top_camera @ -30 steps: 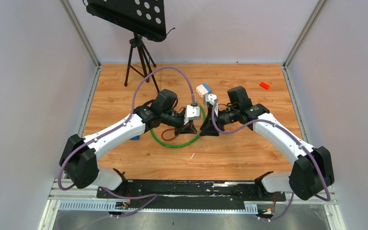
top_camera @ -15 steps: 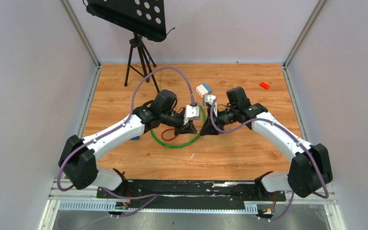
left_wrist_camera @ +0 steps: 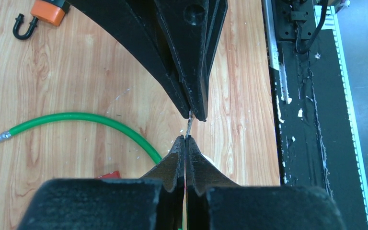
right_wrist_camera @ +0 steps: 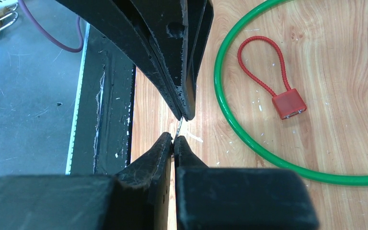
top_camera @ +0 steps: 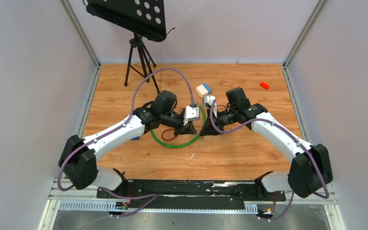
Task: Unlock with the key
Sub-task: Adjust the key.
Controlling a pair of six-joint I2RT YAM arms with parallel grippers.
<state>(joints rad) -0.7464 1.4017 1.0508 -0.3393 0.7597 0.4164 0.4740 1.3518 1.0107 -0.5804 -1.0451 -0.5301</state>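
Key, a thin metal sliver, bridges the tips of left claw and right claw, both clamped on it.

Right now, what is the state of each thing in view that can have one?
Left end effector: shut on one end of the key.
Right end effector: shut on its other end.
Key: pinched between both tips, seen edge-on.
Red cable lock: lying flat, loop closed into its body.
Green cable: lying curved, one end free.
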